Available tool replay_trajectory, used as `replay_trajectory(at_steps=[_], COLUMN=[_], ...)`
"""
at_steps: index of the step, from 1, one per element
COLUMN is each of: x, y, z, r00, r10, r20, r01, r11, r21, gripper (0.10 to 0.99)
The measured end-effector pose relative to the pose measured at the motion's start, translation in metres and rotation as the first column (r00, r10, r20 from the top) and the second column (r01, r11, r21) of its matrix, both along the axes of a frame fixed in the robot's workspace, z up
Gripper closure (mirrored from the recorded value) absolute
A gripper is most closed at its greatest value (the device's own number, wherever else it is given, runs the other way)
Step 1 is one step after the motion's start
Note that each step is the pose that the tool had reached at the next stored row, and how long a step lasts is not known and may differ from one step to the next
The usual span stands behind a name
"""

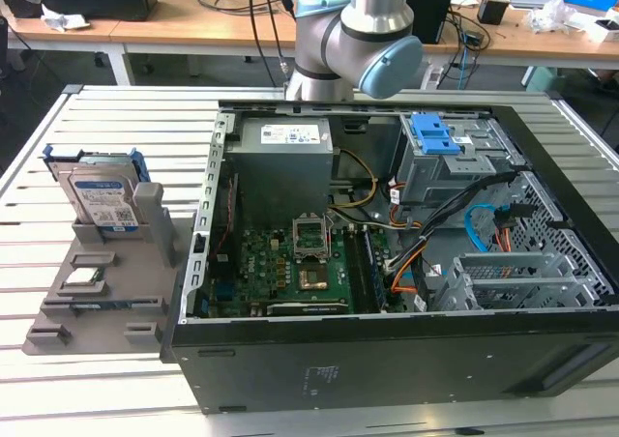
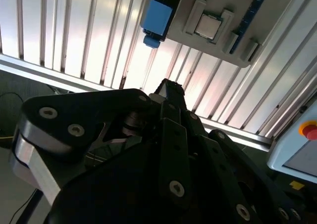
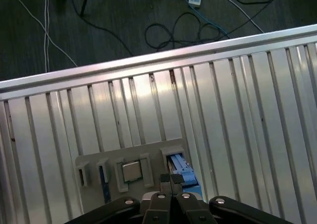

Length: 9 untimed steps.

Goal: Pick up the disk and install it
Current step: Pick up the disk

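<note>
Black sheet-metal wall of the open computer case [image 1: 387, 369] lies nearest in the exterior view, resting on the ribbed aluminium bench [image 1: 116, 118]. At the exterior view's left, a grey plastic fixture tray [image 1: 97, 326] sits just beside the case. The disk [image 1: 102, 200], a flat rectangular silver metal hard drive with a white-and-blue label and blue plastic rails, stands upright in a slot at the tray's far end. A small square silver processor chip [image 1: 82, 282] lies nearer. Further right, the case's far corner holds a grey drive cage with a blue latch [image 1: 435, 137].

In the first wrist view the black gripper [image 3: 171, 178] hangs well above the disk, its fingers [image 3: 166, 180] pressed together on nothing. Picking up well probably means spreading the fingers before descending. They should be centred across the flat faces, clear of the rails and slot posts, and the lift should go straight up.
</note>
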<state>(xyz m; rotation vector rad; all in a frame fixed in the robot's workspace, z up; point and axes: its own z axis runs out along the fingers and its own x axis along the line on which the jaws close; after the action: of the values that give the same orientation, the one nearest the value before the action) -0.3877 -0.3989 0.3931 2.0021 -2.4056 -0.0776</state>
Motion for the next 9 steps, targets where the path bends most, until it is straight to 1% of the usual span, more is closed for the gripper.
replay_trajectory(at_steps=[3, 9], x=[0.0000, 0.0000], y=[0.0000, 0.0000], z=[0.0000, 0.0000], r00=[0.9999, 0.9999], r10=[0.013, 0.015], r20=[0.0001, 0.0000], r01=[-0.013, -0.015], r11=[0.9999, 0.9999], r21=[0.000, 0.000], gripper=[0.980, 0.980])
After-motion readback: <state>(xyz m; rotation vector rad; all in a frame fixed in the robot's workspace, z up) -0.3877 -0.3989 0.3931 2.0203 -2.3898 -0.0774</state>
